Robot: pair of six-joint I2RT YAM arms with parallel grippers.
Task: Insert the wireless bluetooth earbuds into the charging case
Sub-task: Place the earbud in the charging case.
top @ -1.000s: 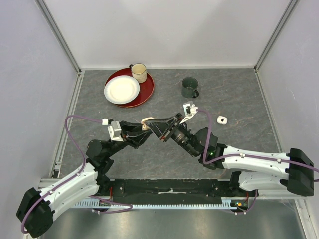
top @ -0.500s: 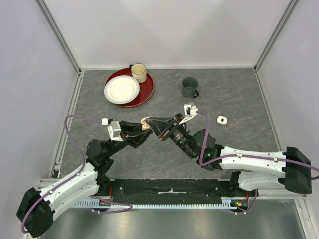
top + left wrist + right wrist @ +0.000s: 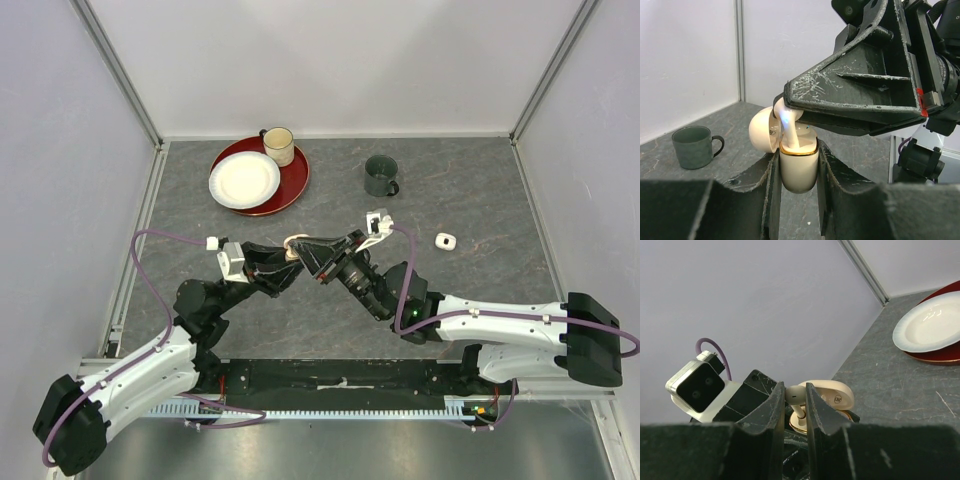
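Note:
The charging case (image 3: 798, 170) is cream with a gold rim and stands upright above the table, its lid (image 3: 761, 131) swung open to the back. My left gripper (image 3: 797, 167) is shut on its body. A pale earbud (image 3: 790, 131) hangs stem-down, the stem reaching into the case's opening. My right gripper (image 3: 795, 392) is shut on the earbud's (image 3: 797, 394) head, directly over the case rim (image 3: 798, 425) and beside the lid (image 3: 832, 392). From above, the two grippers meet at the case (image 3: 296, 243) in the table's middle.
A green mug (image 3: 381, 175) stands at the back centre. At the back left, a red plate (image 3: 292, 185) carries a white plate (image 3: 244, 180) and a cream mug (image 3: 278, 146). A small white object (image 3: 446, 240) lies on the table to the right of the arms.
The right arm has edged a little to the left and lower with the earbud. The left arm and the case have stayed where they were.

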